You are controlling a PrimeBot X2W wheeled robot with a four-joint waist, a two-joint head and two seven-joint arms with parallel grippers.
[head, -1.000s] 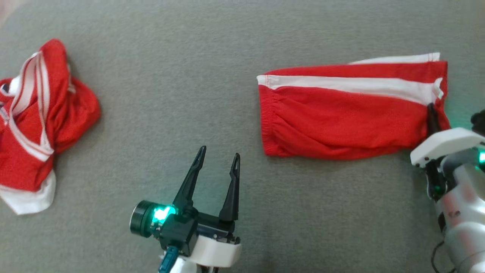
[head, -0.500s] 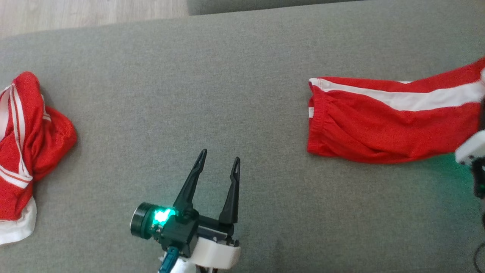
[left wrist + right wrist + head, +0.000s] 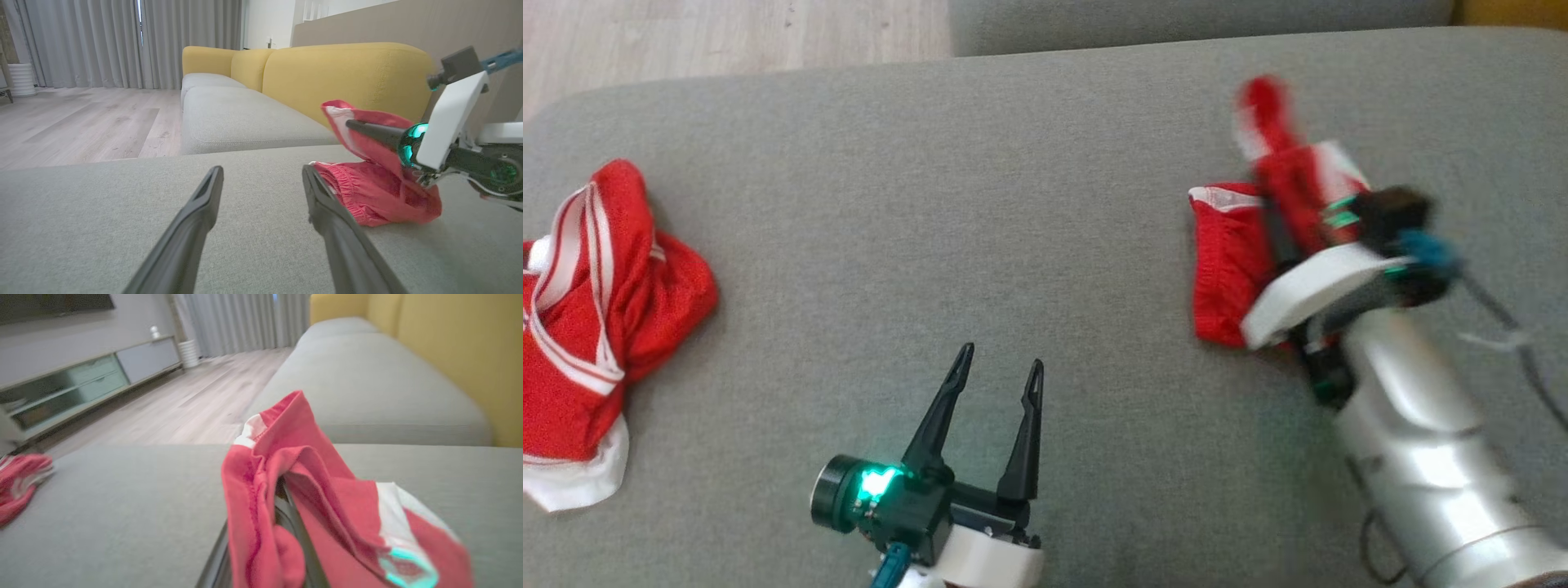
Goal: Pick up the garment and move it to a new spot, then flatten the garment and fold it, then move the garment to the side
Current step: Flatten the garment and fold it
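Partly lifted, garment [image 3: 367, 196] pinched in right gripper [image 3: 351, 123], left gripper [image 3: 999, 369] apart

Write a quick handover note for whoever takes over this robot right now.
Left gripper: open, empty, above the grey cushion.
Right gripper: shut on the red shorts, one end lifted over the waistband end, which lies on the cushion.
Another red garment: crumpled at the cushion's left end.
Done: fold begun. Left: finish the fold, move the shorts aside.
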